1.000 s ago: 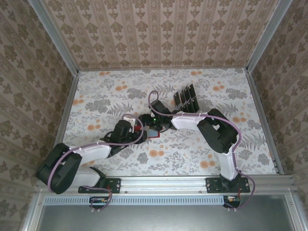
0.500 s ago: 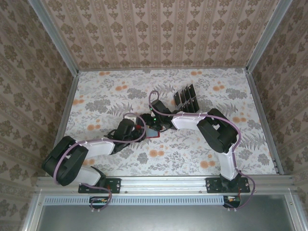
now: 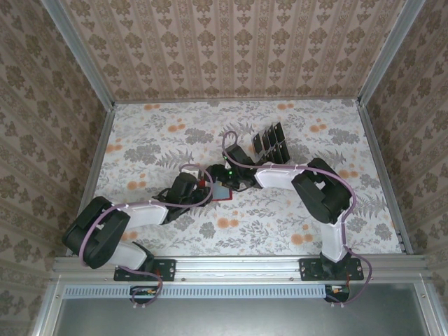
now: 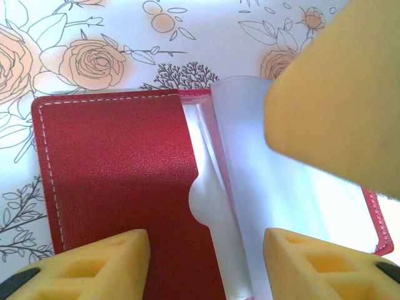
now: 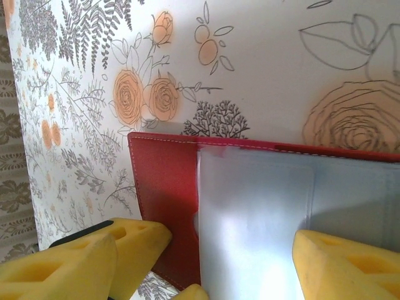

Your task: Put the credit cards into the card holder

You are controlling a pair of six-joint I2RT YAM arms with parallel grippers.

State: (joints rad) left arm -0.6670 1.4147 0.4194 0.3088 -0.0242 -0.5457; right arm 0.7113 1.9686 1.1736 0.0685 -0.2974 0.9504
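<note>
Now the card holder [image 3: 221,193] is lying open at the middle of the floral table [image 3: 154,140]. The left gripper [image 4: 206,250] and the right gripper [image 5: 232,240] are hanging close over it, jaws apart, clasping nothing. The credit cards [image 3: 269,143] are standing upright farther back.

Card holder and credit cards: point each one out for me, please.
card holder [image 4: 119,169]: left wrist view, on its red stitched panel.
credit cards [image 3: 269,143]: top external view, on the middle of the dark upright row.
</note>
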